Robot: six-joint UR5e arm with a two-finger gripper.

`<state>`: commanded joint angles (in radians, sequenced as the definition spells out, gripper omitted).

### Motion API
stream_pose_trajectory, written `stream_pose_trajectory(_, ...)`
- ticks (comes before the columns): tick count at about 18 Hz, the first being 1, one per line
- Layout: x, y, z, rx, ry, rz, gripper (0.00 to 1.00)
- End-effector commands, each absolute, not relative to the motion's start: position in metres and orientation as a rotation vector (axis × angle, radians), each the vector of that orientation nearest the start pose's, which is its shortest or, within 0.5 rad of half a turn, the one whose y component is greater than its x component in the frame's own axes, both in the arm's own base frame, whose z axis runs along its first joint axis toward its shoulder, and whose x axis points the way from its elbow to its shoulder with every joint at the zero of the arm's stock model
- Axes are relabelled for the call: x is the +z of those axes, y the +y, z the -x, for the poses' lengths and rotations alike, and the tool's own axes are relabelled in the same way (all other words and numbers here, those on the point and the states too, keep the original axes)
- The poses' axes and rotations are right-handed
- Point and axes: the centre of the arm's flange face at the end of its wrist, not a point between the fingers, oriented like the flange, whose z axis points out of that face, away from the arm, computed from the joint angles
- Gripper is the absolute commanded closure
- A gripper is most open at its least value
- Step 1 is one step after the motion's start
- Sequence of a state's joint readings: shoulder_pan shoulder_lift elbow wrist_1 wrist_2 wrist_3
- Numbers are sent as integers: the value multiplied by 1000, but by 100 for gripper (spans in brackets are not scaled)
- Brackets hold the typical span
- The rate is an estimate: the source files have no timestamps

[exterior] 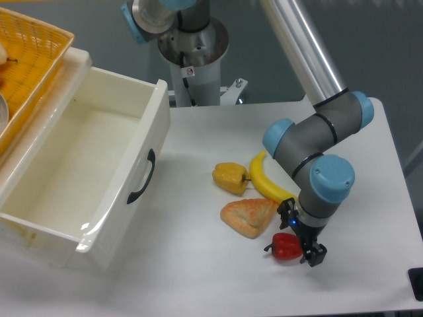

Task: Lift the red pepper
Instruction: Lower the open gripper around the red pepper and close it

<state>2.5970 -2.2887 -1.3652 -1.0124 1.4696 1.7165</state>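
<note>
beside the bread wedge (249,215), open hand (301,238) astride the red pepper (285,246), not closed

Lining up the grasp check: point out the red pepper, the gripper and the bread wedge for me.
red pepper (284,246): fixed camera, on its glossy red body.
gripper (301,239): fixed camera, midway between its fingertips, at the pepper's right side.
bread wedge (248,216): fixed camera, on its tan top crust.

The tool (301,239) covers the right side of the red pepper (285,246), but the gripper is open and not gripping it. The yellow basket (30,59) and the table (198,271) are cut off by the picture edges.
</note>
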Motion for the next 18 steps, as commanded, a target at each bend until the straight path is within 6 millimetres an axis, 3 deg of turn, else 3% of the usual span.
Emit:
stream_pose_trajectory(10,187,511,537,35,1036,2852,6)
stream_pose_trajectory(12,185,512,536,31,1039,2852,15)
stream_pose_trajectory(16,187,511,537,33,1034,2853,44)
stream_pose_trajectory(18,189,511,537,36,1006,2862,50)
